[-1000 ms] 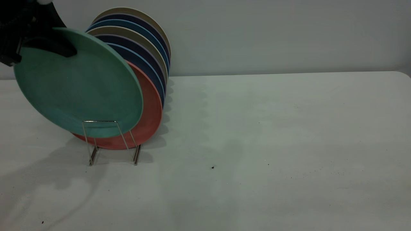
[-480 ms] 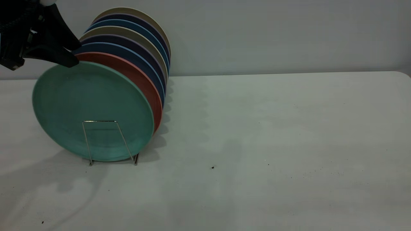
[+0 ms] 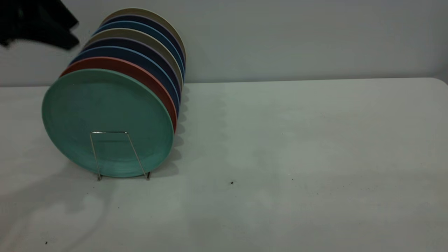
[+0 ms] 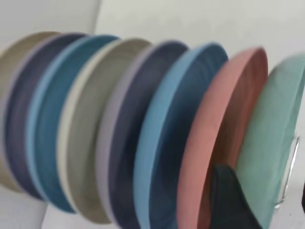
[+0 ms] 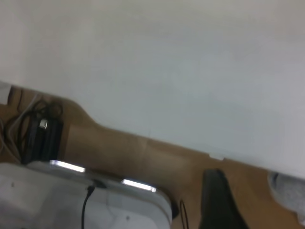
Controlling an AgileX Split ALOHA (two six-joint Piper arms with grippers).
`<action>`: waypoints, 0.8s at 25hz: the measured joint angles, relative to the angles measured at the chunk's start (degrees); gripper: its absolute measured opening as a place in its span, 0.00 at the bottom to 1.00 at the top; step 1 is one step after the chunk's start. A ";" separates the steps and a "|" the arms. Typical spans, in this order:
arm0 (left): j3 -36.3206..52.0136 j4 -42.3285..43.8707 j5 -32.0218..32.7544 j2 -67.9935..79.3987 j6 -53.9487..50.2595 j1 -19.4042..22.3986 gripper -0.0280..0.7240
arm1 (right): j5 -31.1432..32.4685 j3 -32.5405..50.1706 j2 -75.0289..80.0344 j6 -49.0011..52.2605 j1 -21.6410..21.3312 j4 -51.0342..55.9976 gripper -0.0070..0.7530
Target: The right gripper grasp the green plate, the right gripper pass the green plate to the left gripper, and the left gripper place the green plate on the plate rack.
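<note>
Green plate (image 3: 106,122) standing on edge in the plate rack (image 3: 119,154), front of the row, leaning on the salmon-pink plate (image 3: 140,75), with blue and beige plates (image 3: 154,45) behind. Below and to the right of the left gripper (image 3: 66,35), apart from it. Left gripper raised, holding nothing; jaws part open. Right gripper (image 5: 219,205) elsewhere, away from the rack, state unclear.

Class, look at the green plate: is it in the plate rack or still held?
In the rack. The green plate stands on edge behind the plate rack front loop, against the salmon plate; the left pincer is clear above.
</note>
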 joint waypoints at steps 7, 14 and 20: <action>0.00 2.27 5.25 -16.42 -24.88 0.00 0.58 | -4.58 1.94 0.00 3.96 0.00 -3.63 0.61; 0.00 17.89 21.61 -31.75 -57.41 0.00 0.58 | -5.06 2.13 -1.32 9.33 4.84 -8.22 0.61; 0.12 30.48 31.80 -39.44 -81.00 0.00 0.58 | -5.10 2.13 -10.56 9.55 8.77 -8.85 0.61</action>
